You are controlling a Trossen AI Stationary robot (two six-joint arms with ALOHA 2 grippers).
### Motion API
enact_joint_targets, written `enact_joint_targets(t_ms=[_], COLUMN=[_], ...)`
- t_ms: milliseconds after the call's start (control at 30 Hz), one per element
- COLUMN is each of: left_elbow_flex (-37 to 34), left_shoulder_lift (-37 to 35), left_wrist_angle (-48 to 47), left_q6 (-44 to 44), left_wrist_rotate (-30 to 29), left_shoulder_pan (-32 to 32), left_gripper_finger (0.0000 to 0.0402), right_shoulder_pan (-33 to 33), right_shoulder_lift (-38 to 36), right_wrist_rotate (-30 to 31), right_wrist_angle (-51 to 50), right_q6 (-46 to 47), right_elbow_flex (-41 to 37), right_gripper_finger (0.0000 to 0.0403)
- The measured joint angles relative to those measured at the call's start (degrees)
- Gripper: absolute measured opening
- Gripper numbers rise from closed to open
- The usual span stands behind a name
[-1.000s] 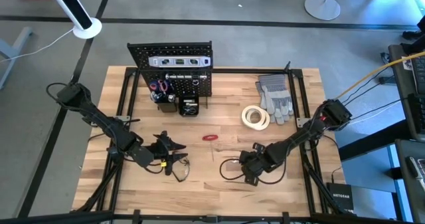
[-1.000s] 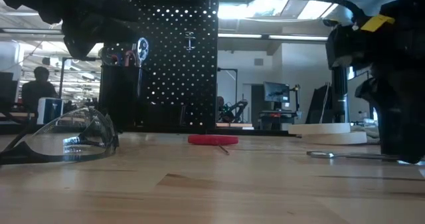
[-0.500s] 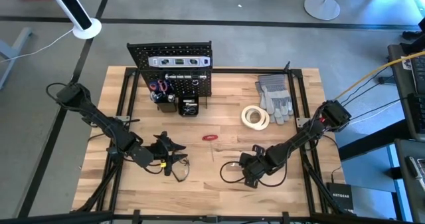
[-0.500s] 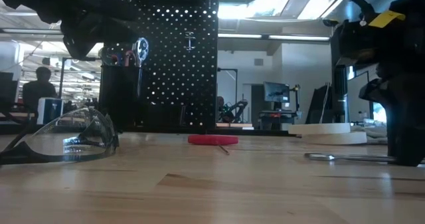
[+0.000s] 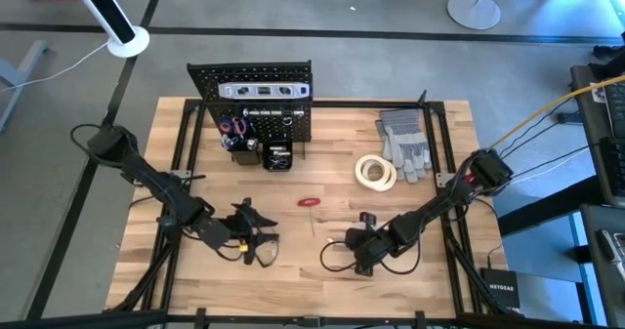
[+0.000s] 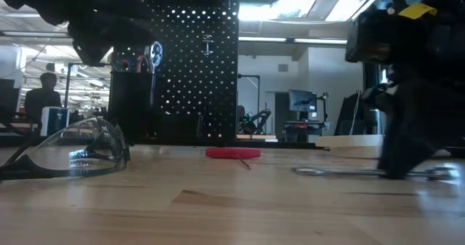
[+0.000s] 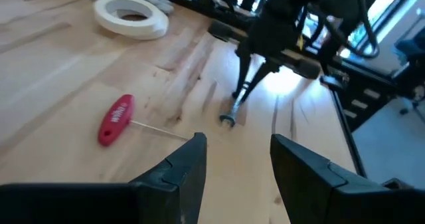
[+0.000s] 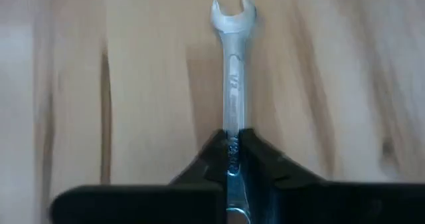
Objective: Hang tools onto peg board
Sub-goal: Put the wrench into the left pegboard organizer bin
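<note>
As far as the board shows, partly stocked only. Peg board (image 5: 251, 100): upright at the far side of the table (image 5: 322, 158), carrying a silver bar level (image 5: 264, 91) across its top and red-handled pliers (image 5: 234, 127) lower down by the small black bins (image 5: 276, 157).

Still unhung, lying on the table:
- white tape roll (image 5: 375, 172), flat, just beside the grey gloves (image 5: 404, 143) at the far right
- red-handled driver (image 7: 117, 118), loose near the middle
- safety glasses (image 6: 73, 154), on the left front, beside the left gripper
- silver wrench (image 8: 232, 84), right front

Judged less than halfway done: more left on the wood than on the board.

Right gripper (image 5: 344, 248): low over the right front of the table, fingers pinched together on the shank of the wrench, open-ended head pointing forward past the fingertips; wrench apparently level and just at the table surface, whether lifted clear cannot be told.

Left gripper (image 7: 235, 154): waiting at the left front, fingers apart, nothing between them, aimed across the table toward the driver.
</note>
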Motion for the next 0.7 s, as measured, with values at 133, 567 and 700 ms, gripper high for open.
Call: enact_joint_targets(t_ms=[133, 567, 700], left_elbow_flex=[3.96, 17.43, 22.84], left_shoulder_lift=[5.95, 23.52, 26.04], left_wrist_angle=[-0.03, -0.84, -4.49], left_q6=[2.94, 8.71, 13.01], left_wrist_rotate=[0.99, 11.14, 16.27], left_shoulder_pan=[0.02, 4.95, 7.83], left_gripper_finger=[0.0154, 0.0154, 0.0154], right_shoulder_pan=[-0.2, -0.09, 1.24], right_shoulder_lift=[0.35, -1.07, -6.35], right_wrist_rotate=[2.83, 6.57, 7.54], right_wrist_angle=[5.86, 9.03, 7.63], right_q6=[-2.86, -4.19, -4.38], right_elbow_flex=[0.05, 0.6, 1.24], right_gripper_finger=[0.0012, 0.0011, 0.0012])
